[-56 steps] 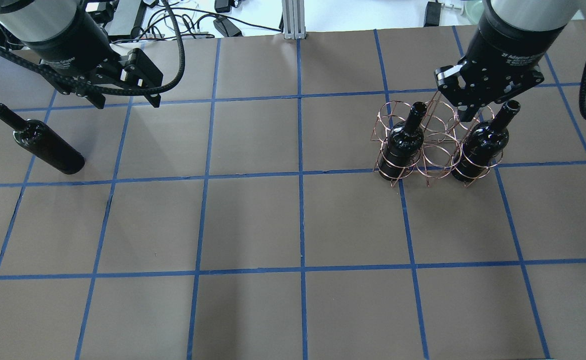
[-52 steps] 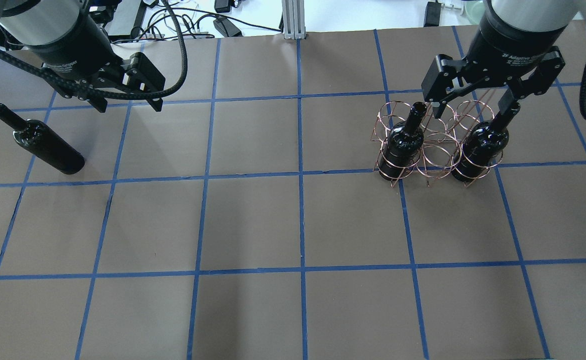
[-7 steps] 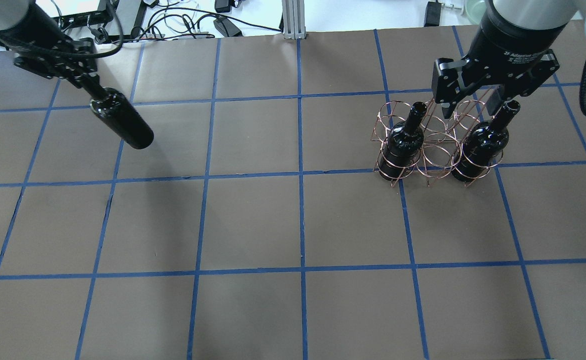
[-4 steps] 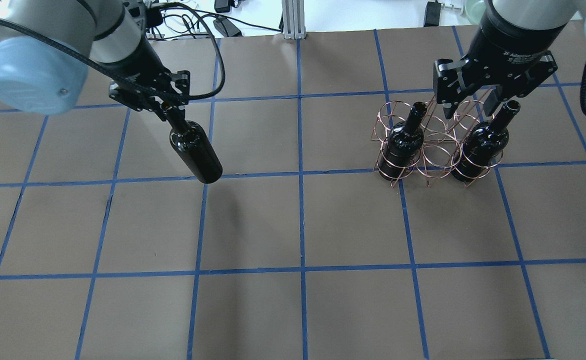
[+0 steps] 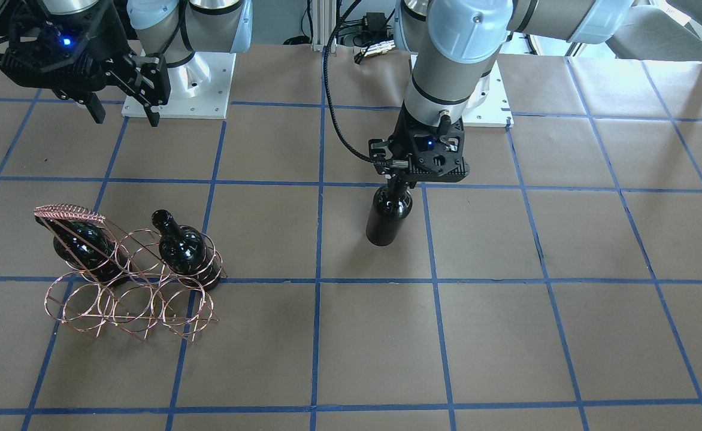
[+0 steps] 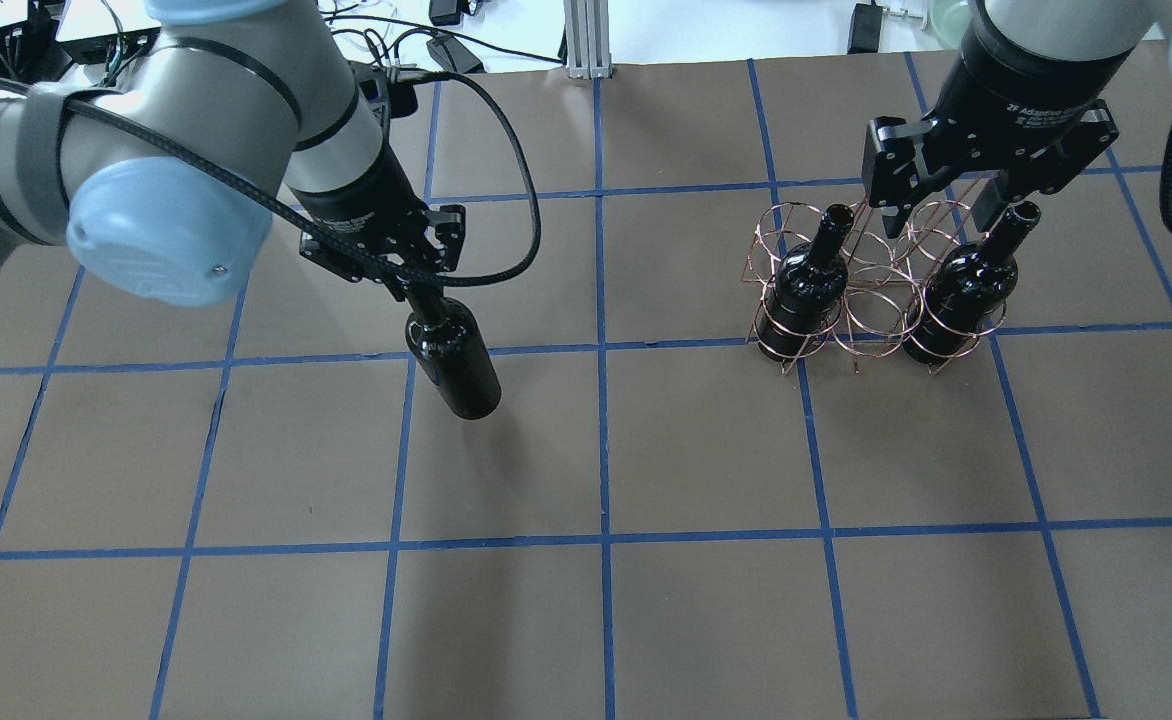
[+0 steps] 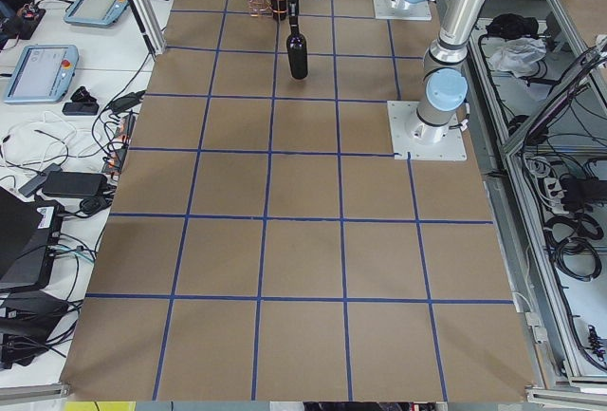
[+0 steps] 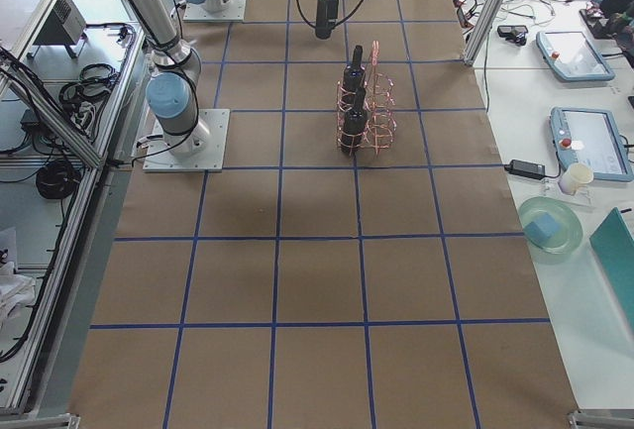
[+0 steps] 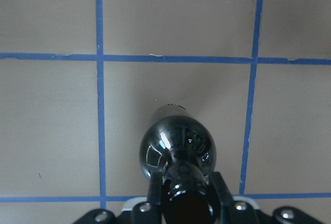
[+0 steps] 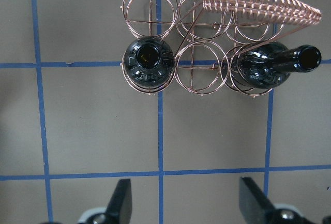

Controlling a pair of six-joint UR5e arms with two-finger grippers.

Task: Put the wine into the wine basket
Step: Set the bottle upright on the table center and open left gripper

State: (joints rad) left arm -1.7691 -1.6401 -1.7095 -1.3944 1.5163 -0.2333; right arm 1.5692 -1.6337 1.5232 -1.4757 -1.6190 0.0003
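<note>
My left gripper is shut on the neck of a near-black wine bottle and holds it upright, neck up, over the table left of centre. The left wrist view shows the bottle's shoulder beyond the fingers. The copper wire wine basket stands at the right with two look-alike bottles, one in an end hoop and the other in the opposite end hoop. Its middle hoops are empty. My right gripper is open and empty, above the basket's far side.
Brown table paper with a blue tape grid. The basket's wire-wrapped handle runs along one side. Cables and devices lie beyond the table's far edge. Both arm bases stand at the robot's side.
My left gripper has taken the bottle that stood at the far left, lifted it and carried it right, toward the middle. My right gripper opened above the basket and stays there.
</note>
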